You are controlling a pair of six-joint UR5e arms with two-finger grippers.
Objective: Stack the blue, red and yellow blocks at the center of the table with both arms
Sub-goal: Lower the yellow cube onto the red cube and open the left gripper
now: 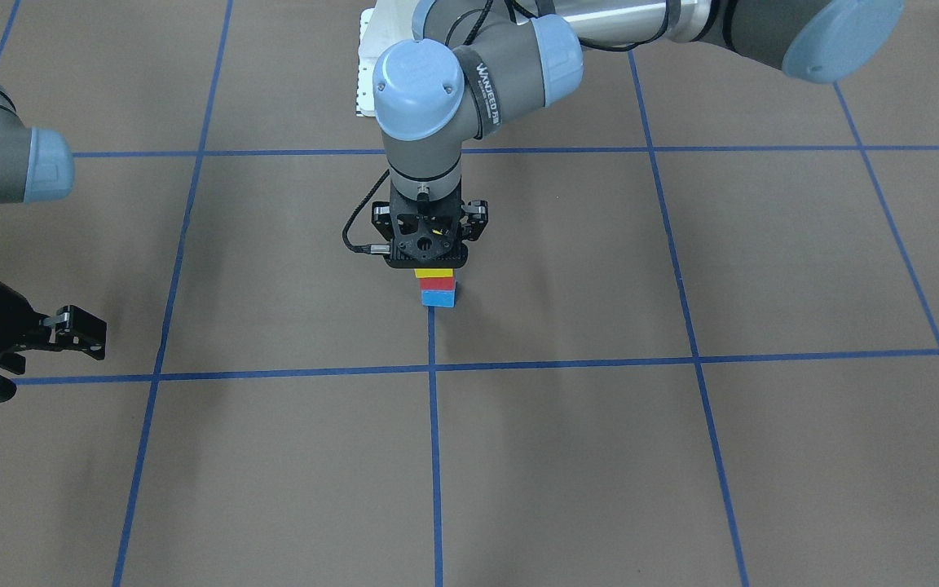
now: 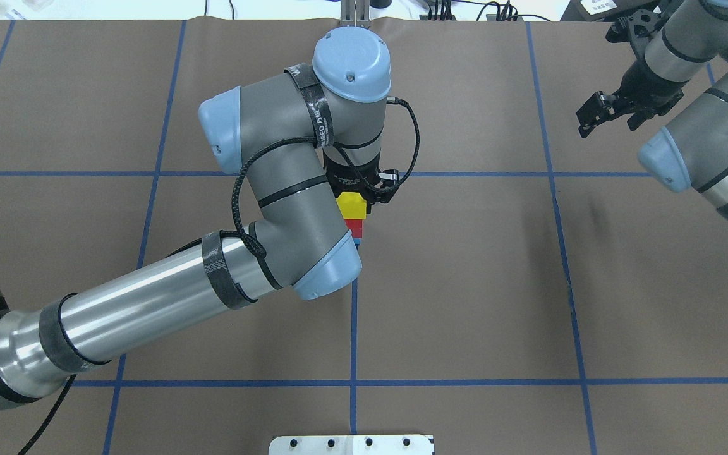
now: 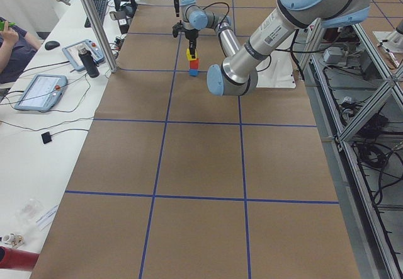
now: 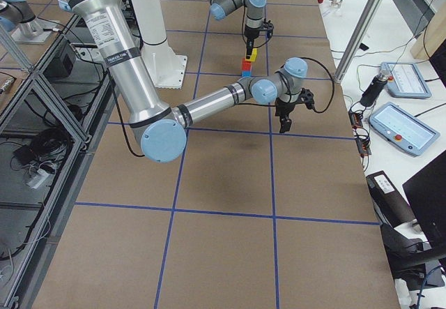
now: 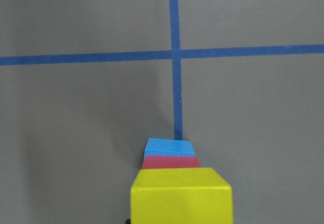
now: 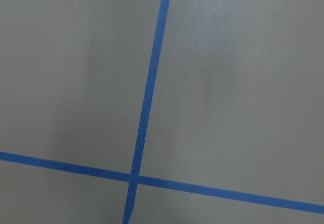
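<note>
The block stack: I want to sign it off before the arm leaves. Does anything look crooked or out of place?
The yellow block is out of line. The blue block and red block sit squarely stacked on a tape line; the yellow block is off to one side above them. The left end effector is directly over them; its grip is hidden.

White bolted pedestal [image 2: 351,444] at edge. Long white desk [image 3: 31,159] alongside: tablet [image 3: 39,92], second tablet [image 3: 85,53], mouse [image 3: 51,45], keyboard [image 3: 99,11]. Metal post [image 3: 96,24] beside. Person [image 3: 12,46] seated (partly cut by edge). Tangled cables [image 4: 38,152] below.
</note>
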